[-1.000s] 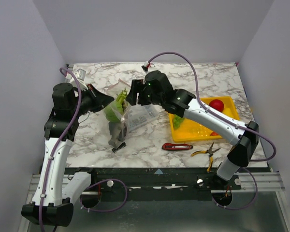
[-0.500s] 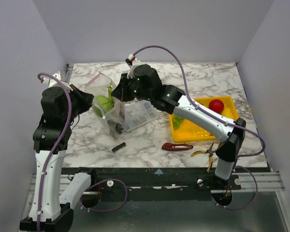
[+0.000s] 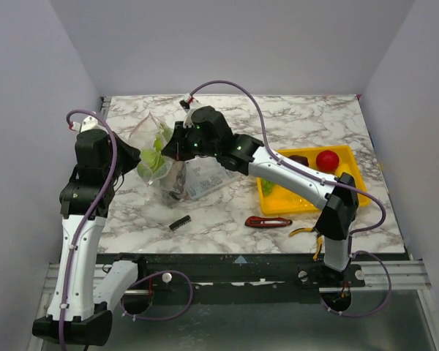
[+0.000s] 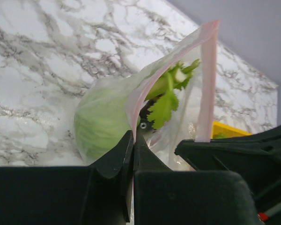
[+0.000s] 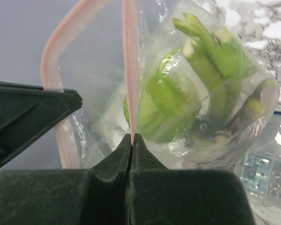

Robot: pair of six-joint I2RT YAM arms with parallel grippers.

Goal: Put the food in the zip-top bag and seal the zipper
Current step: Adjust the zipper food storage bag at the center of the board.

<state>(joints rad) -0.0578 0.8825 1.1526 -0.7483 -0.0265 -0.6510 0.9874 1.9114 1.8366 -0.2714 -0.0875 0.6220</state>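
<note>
**Bag held open by both arms, half the food to go**

Far left, the left pincer (image 4: 132, 139) is clamped tight on one lip of the zip-top bag (image 3: 152, 137), right on the pink zipper (image 4: 208, 79). The bag hangs btwn the two arms at the left-centre of the tabletop (image 3: 227, 208), mouth up. Can't tell if its bottom rests on the marble. Inside: cabbage (image 4: 99, 123) low down, celery (image 5: 203, 70) poking up toward the mouth, plus sth dark I can't make out.

Next over, the right pincer (image 5: 131, 139) is pinched shut on the other lip, also on the strip. Just beside the bag sits a clear compartment box (image 3: 214, 174).

Further right, the yellow tray (image 3: 307, 194) holds eggplant (image 3: 298, 159), tomato (image 3: 327, 159) and grapes (image 3: 268, 186), so filling isn't done. In front of it: a red-handled knife (image 3: 268, 221), then pliers (image 3: 309, 230).

Handling, IMO: the film is thin, limp and slick, and it sags under the load, so it looks best taken at the stiffer zipper edge, near the corners. Toy produce looks light and rigid, and the round pieces likely roll. Seal w/ a firm pinch along the strip.
</note>
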